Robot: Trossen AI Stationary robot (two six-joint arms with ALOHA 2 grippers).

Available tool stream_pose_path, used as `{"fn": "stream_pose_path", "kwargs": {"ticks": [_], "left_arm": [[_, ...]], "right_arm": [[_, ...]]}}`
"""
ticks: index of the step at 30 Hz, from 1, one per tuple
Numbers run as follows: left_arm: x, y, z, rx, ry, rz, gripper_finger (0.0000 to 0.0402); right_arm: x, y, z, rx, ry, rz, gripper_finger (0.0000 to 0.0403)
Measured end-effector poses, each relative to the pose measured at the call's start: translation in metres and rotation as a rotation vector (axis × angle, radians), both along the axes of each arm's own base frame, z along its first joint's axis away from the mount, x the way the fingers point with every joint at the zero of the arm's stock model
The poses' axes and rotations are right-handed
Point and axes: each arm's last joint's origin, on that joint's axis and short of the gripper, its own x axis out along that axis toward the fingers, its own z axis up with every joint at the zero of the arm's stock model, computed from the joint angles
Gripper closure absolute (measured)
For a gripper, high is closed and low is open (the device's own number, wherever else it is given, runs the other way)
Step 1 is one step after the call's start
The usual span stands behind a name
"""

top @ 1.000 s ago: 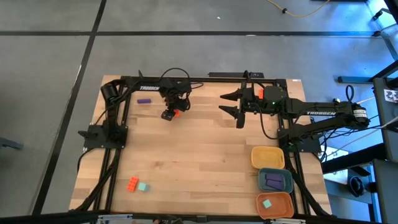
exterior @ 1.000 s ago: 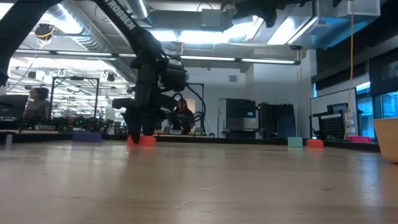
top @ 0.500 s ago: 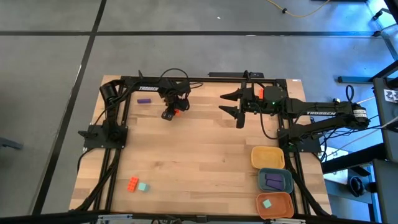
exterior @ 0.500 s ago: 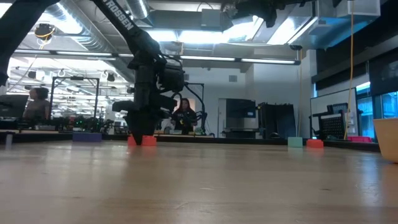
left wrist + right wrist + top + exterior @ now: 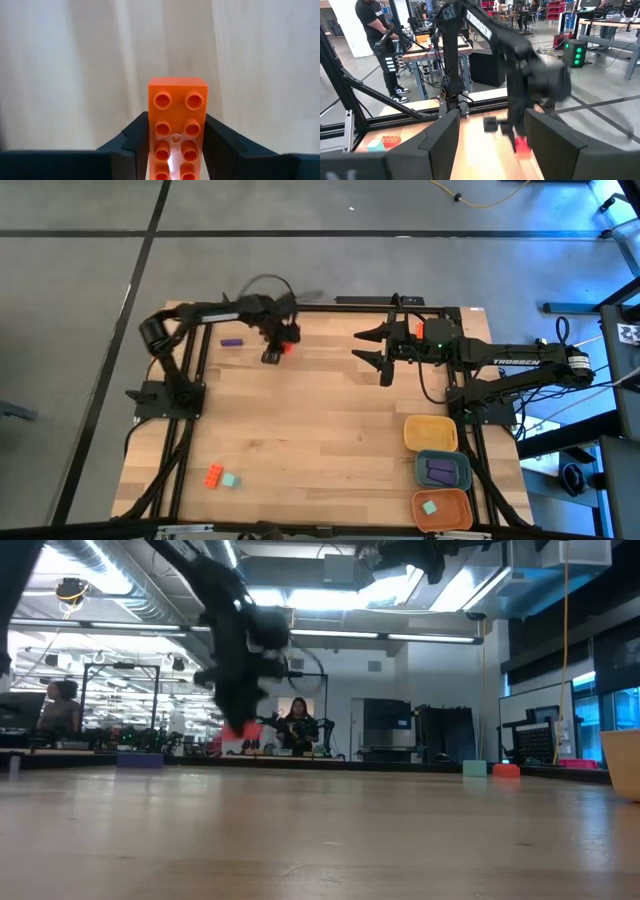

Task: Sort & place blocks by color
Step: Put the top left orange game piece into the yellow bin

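My left gripper (image 5: pixel 176 131) is shut on an orange-red studded bar block (image 5: pixel 177 102) near the table's far edge (image 5: pixel 287 341). In the low view the block (image 5: pixel 244 730) hangs above the wood. A purple block (image 5: pixel 232 342) lies left of it. An orange-red block (image 5: pixel 214 475) and a teal one (image 5: pixel 230 480) rest flat near the near-left corner. My right gripper (image 5: pixel 378 352) waits open and high at the far middle, holding nothing (image 5: pixel 492 142). My left gripper pinches the orange-red block by its two long sides (image 5: pixel 150 131), one finger (image 5: pixel 131 145) on each side, lying across its width. The fingers point down from above. The studded face is turned to the wrist camera and the block's free end (image 5: pixel 177 85) juts past the fingertips. It is lifted clear of the table.
Three rounded trays stand in a row at the near-right corner: yellow (image 5: pixel 412 432), blue-grey (image 5: pixel 465 471) with a purple block (image 5: pixel 440 472) in it, orange (image 5: pixel 452 518) with a teal block (image 5: pixel 430 506). Black frame rails run along the far, left and right sides. People show in the room beyond.
My left gripper has risen with the orange-red block, which stood on the table a second ago and now hangs clear above it. The gripper has drifted a little toward the far edge, and the left arm has swung out toward the table's left.
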Motion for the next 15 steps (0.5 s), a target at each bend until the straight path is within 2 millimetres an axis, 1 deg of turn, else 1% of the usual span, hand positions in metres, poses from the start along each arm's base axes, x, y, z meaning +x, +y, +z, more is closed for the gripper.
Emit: {"fn": "stream_pose_path", "kwargs": {"ticks": [2,4,10,12,15], "left_arm": [[-0.008,0.001,0.024,0.001,-0.109,0.063,0.0271],[-0.015,0.002,0.053,0.029,-0.262,0.123,0.0271],[-0.039,-0.008,0.136,0.124,-0.722,0.268,0.0271],[-0.046,-0.014,0.160,0.138,-0.868,0.302,0.0271],[-0.053,-0.023,0.184,0.123,-1.042,0.328,0.0271]], "right_arm": [[0.000,0.000,0.000,-0.008,0.001,0.000,0.0176],[0.000,0.000,0.000,-0.023,0.003,0.002,0.0176],[0.000,0.000,0.000,-0.027,0.004,0.001,0.0176],[0.000,0.000,0.000,-0.027,0.004,0.002,0.0176],[0.000,0.000,0.000,-0.042,0.007,0.003,0.0176]]}}
